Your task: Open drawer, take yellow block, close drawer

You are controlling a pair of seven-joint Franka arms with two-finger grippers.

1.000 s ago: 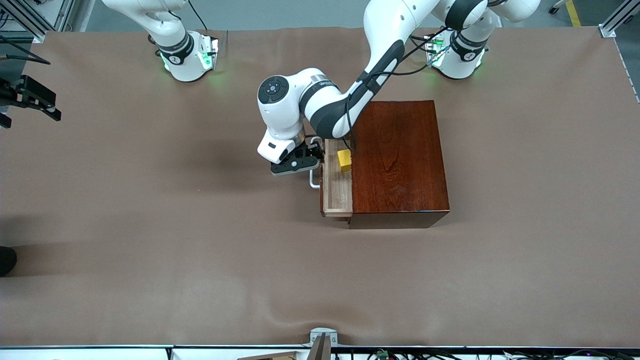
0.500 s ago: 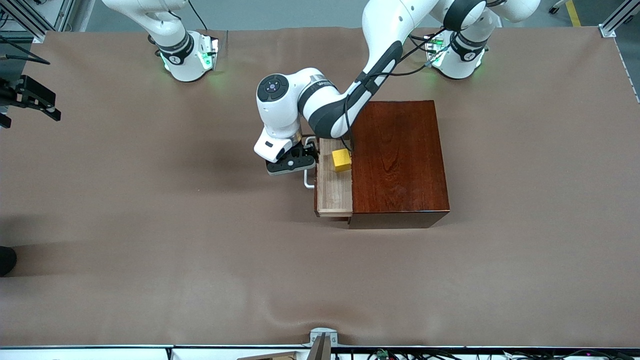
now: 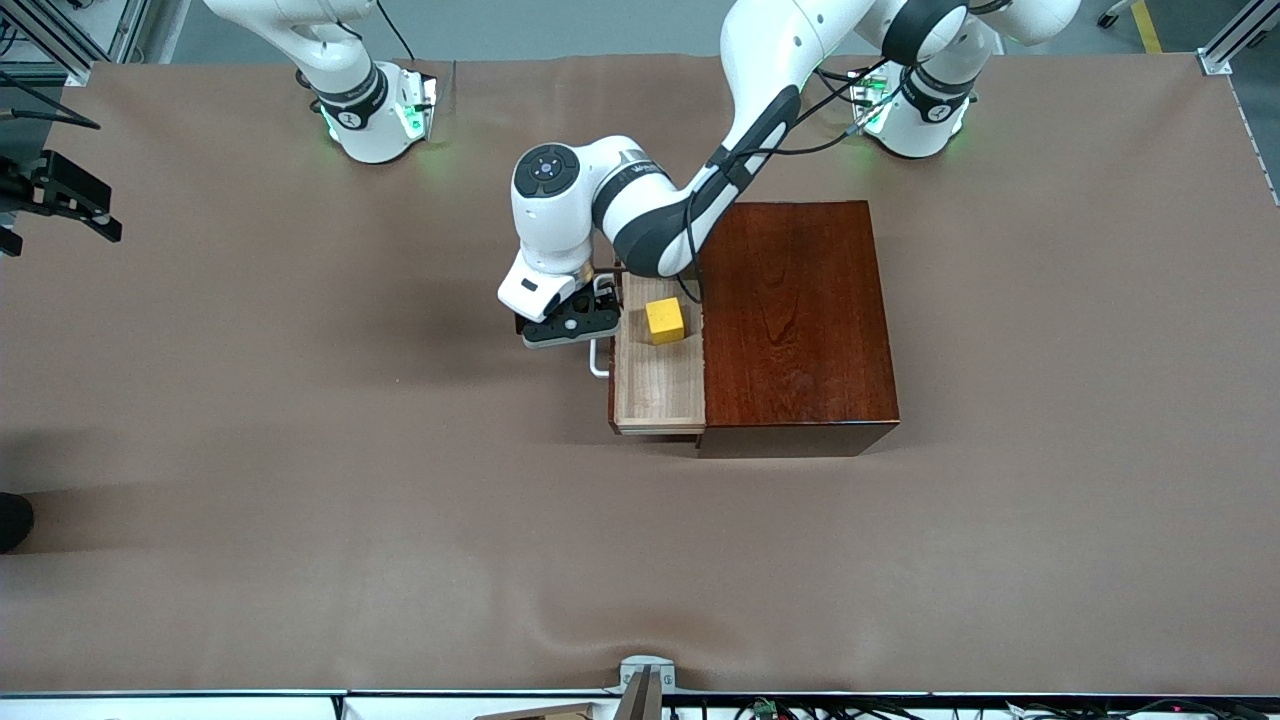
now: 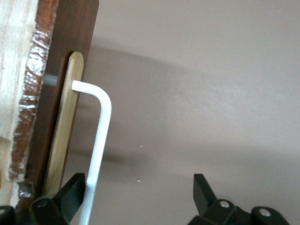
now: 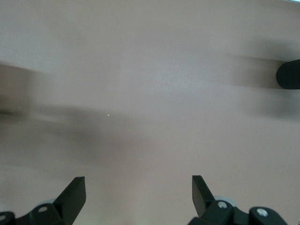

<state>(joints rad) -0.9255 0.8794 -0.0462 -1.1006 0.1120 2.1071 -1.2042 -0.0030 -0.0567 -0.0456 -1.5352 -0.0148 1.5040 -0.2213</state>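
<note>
The pale-wood drawer point(image 3: 655, 385) is sliding farther out of the glossy reddish-brown wooden box point(image 3: 797, 320), carrying the small yellow cube point(image 3: 664, 321). The left gripper point(image 3: 570, 325), fingers spread, is hooking the white bar handle point(image 4: 97, 150) beside one finger. The right gripper point(image 5: 138, 199) is waiting spread over bare table.

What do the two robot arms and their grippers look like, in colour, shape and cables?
Both arms are glossy white with rounded segments and dark grey joint bands. Each base glows green. The left arm carries black cables along its side and a round dark cap at its wrist. The left gripper and the right gripper have black fingers.
</note>
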